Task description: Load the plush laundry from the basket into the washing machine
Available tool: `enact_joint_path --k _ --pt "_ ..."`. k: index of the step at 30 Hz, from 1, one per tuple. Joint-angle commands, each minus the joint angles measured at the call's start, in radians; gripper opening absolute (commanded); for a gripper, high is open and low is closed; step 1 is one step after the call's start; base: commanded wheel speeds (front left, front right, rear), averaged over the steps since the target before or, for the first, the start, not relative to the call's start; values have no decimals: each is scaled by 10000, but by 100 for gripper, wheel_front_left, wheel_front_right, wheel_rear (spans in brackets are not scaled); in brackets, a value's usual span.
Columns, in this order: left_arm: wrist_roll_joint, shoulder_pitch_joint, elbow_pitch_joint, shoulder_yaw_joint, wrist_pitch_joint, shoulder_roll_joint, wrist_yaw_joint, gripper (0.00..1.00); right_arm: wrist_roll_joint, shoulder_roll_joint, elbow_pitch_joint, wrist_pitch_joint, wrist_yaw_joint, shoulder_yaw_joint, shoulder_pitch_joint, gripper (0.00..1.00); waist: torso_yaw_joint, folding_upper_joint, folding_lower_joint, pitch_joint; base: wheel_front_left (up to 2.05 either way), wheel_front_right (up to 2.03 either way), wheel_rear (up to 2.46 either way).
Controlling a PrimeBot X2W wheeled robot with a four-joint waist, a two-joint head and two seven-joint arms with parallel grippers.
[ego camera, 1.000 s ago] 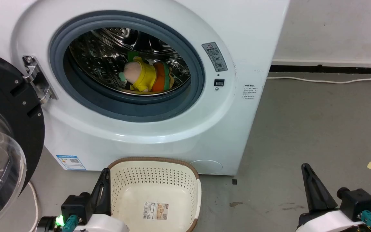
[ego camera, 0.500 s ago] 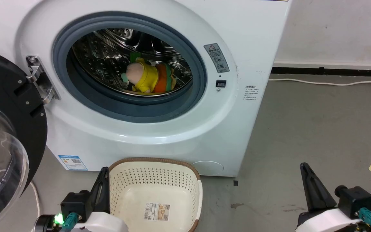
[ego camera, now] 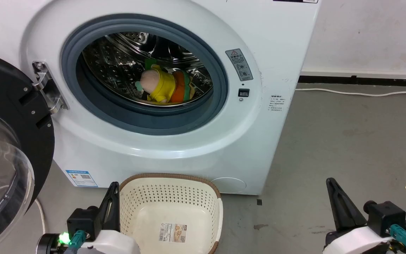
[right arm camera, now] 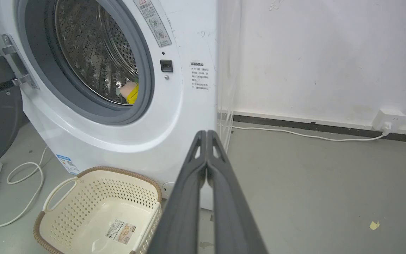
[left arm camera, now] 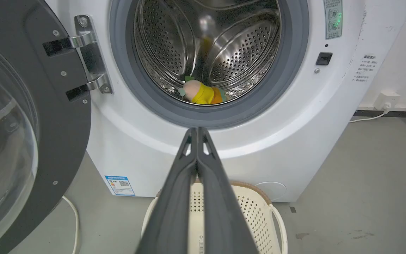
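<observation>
The plush laundry (ego camera: 164,86) lies inside the steel drum of the white washing machine (ego camera: 174,148), pinkish head to the left, orange bun to the right; it is small in the left wrist view (left arm camera: 203,94) and half hidden by the ring in the right wrist view (right arm camera: 129,91). The cream basket (ego camera: 170,215) stands on the floor before the machine, holding nothing but its floor sticker. My left gripper (ego camera: 113,187) is shut, low at the basket's left rim. My right gripper (ego camera: 330,182) is shut too, over bare floor to the right. Both hold nothing.
The black-rimmed glass door (ego camera: 2,151) hangs open at the left on its hinge (ego camera: 46,90). A white cable (ego camera: 361,92) runs along the wall base to a socket (right arm camera: 388,120). A power strip and looped cord (right arm camera: 19,176) lie left of the machine. Grey floor (ego camera: 347,141) lies open to the right.
The whole head view has drifted slightly down and to the right, so the camera moved. Both grippers stay shut and low; the plush and basket have not shifted.
</observation>
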Motion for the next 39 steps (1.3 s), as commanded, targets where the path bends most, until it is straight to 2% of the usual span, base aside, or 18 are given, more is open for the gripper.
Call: enact_joint_path --k 1,39 --pt "87 -103 -94 20 81 -34 -28 0 -89 -6 -87 43 -4 7 -116 0 6 -1 0 -5 0 0 0" --pt "535 -177 -511 191 837 -110 -71 0 -582 -9 -360 803 -7 21 -226 0 193 -1 0 -170 0 0 0"
